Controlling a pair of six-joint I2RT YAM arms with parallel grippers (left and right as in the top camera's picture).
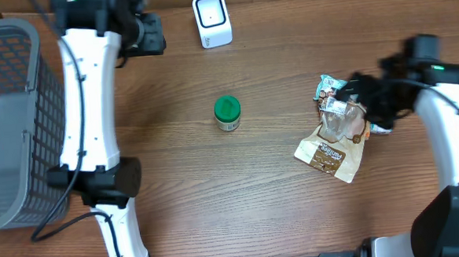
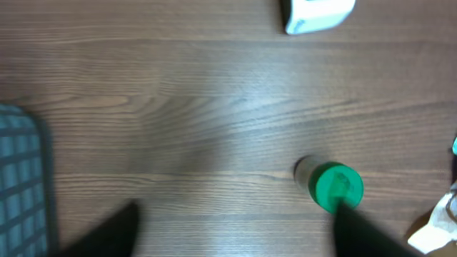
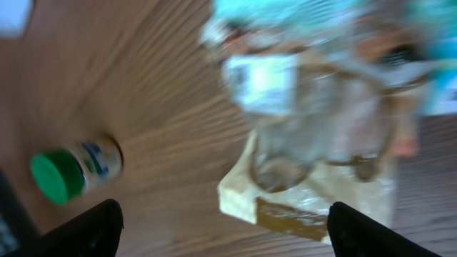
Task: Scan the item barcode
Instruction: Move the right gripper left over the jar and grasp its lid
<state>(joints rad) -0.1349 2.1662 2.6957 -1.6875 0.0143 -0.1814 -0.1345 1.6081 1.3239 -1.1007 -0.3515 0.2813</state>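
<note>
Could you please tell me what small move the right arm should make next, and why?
Probably move the right gripper toward the green-capped bottle and close. Its jaws stand open, holding nothing, and the white box-shaped scanner sits away across the table.

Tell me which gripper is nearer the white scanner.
Left. The left gripper sits just beside the white scanner, to its left in the overhead view, not touching it. The right gripper is far off on the opposite side, over the snack packets.
</note>
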